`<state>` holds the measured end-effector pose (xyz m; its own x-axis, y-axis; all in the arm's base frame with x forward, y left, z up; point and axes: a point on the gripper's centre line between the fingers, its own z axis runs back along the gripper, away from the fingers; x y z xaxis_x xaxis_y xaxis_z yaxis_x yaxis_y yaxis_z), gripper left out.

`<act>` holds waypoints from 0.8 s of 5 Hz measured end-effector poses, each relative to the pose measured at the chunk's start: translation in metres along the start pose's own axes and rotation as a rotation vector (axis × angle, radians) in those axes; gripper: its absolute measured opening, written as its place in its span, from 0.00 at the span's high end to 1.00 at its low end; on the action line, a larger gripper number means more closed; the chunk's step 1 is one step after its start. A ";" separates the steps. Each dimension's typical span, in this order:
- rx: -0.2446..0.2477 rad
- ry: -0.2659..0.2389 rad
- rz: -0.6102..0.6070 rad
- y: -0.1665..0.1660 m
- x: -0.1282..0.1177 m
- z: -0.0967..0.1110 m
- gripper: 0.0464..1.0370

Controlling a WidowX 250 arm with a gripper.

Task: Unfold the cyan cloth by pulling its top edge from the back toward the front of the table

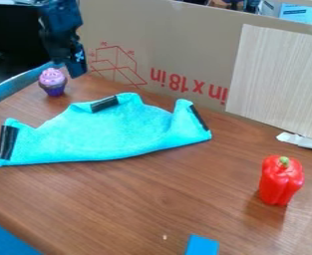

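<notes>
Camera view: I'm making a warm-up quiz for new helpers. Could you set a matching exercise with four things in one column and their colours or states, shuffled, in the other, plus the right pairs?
Column 1
1. Cloth
2. Cupcake
3. Pepper
4. Tool

Column 2
A. red, standing upright
B. black, at the upper left
C. pink top, purple base
D. turquoise, folded over

Right pairs: 1-D, 2-C, 3-A, 4-B

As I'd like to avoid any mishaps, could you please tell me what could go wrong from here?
The black gripper hangs close beside the toy cupcake, so a small sideways move might knock it over. The turquoise cloth lies nearby with an uneven, partly folded outline, and a low pass could snag or drag it.
</notes>
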<state>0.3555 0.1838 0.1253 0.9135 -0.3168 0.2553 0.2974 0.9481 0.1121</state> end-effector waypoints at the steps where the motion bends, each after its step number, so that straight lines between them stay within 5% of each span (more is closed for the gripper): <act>1: 0.013 0.011 0.009 0.012 0.007 -0.023 0.04; 4: 0.042 0.025 -0.041 0.005 0.032 -0.057 0.04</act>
<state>0.4026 0.1802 0.0792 0.9075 -0.3542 0.2257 0.3233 0.9322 0.1628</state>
